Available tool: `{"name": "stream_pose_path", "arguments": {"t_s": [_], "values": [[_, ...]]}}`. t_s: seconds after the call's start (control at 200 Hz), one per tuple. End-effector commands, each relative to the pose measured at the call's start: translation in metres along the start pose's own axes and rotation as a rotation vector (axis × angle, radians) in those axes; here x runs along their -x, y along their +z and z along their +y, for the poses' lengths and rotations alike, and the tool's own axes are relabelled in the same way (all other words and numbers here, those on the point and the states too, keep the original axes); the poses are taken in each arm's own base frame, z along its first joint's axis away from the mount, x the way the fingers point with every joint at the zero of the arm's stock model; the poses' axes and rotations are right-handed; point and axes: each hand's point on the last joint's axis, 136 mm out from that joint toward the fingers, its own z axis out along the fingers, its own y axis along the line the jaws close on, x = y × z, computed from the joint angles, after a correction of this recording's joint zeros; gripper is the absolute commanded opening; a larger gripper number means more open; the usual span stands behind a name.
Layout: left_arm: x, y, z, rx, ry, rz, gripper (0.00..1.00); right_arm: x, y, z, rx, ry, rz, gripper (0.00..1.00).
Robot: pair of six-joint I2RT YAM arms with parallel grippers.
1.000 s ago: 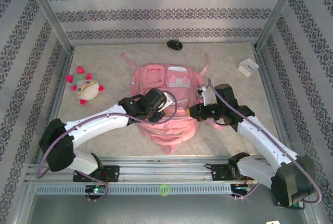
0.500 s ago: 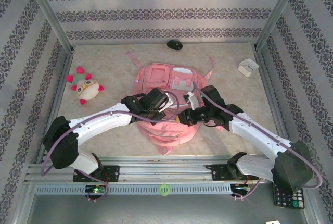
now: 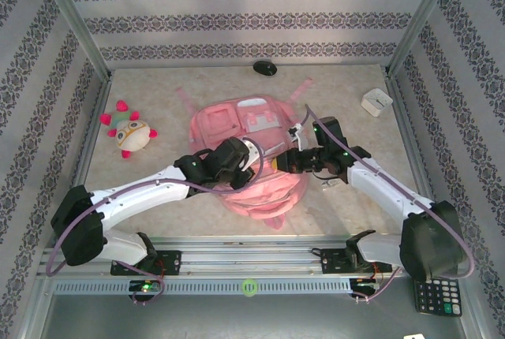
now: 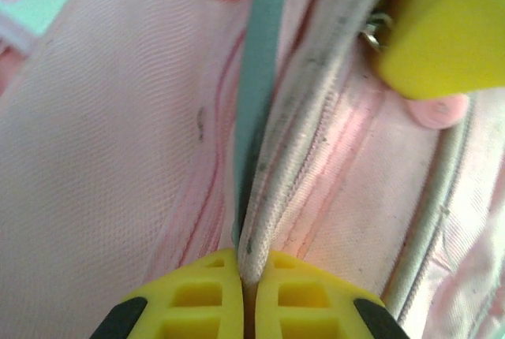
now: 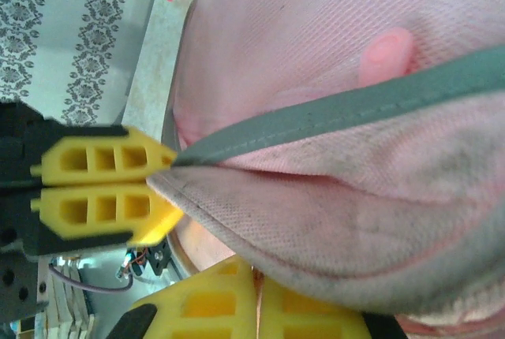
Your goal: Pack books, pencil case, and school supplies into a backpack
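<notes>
Around the middle of the tabletop (image 3: 158, 102) lies the backpack (image 3: 237, 122). Its grey-piped seam (image 4: 260, 63) is pinched tight by the left fingers (image 4: 201, 292) and the right fingers (image 5: 205, 307). Their tips face each other, almost meeting along the seam, and neither arm is nearer.

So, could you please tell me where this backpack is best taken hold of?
Probably the grey-piped rim of the backpack: it stands up as a thin fold that suits a pinch, whereas the panels lie broad and flat. Come in edge-on from opposite sides, as the left end effector and right end effector do, both shut on it.
</notes>
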Motion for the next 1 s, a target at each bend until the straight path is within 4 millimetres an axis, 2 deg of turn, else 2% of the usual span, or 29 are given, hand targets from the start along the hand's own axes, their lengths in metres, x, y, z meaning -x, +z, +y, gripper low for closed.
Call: {"name": "stream_pose_path", "arguments": {"t_s": [0.0, 0.075, 0.175, 0.25, 0.37, 0.445, 0.53, 0.67, 0.819, 0.919, 0.994], "values": [[0.044, -0.012, -0.046, -0.176, -0.036, -0.164, 0.21, 0.022, 0.0, 0.013, 0.055, -0.129, -0.032, 0.0], [0.052, -0.017, -0.037, -0.131, 0.017, -0.183, 0.44, 0.02, 0.001, 0.006, 0.044, -0.136, -0.021, 0.0], [0.054, -0.034, -0.014, -0.075, 0.117, -0.215, 0.6, 0.02, -0.003, -0.008, 0.015, -0.137, -0.019, 0.0], [0.038, -0.048, -0.012, -0.131, 0.272, -0.198, 0.69, 0.023, -0.005, -0.012, 0.009, -0.146, -0.019, 0.0], [-0.002, -0.062, -0.003, -0.106, 0.628, -0.146, 0.78, 0.024, -0.005, -0.008, 0.036, -0.166, -0.008, 0.0], [-0.017, -0.07, 0.004, -0.101, 0.772, -0.14, 0.79, 0.023, -0.004, -0.007, 0.04, -0.176, -0.002, 0.0], [-0.031, -0.068, 0.012, -0.092, 0.871, -0.121, 0.79, 0.019, -0.002, -0.006, 0.041, -0.186, 0.008, 0.0], [-0.052, -0.046, 0.018, -0.102, 0.988, -0.039, 0.8, 0.016, -0.002, -0.004, 0.04, -0.199, 0.018, 0.0], [-0.049, -0.021, 0.024, -0.064, 0.983, -0.033, 0.79, 0.014, -0.002, -0.003, 0.035, -0.208, 0.026, 0.0], [-0.043, -0.012, 0.026, -0.041, 0.97, -0.066, 0.78, 0.013, -0.002, -0.001, 0.037, -0.215, 0.029, 0.0], [-0.041, -0.005, 0.029, -0.02, 0.967, -0.072, 0.73, 0.013, -0.003, -0.001, 0.034, -0.221, 0.03, 0.0]]}}
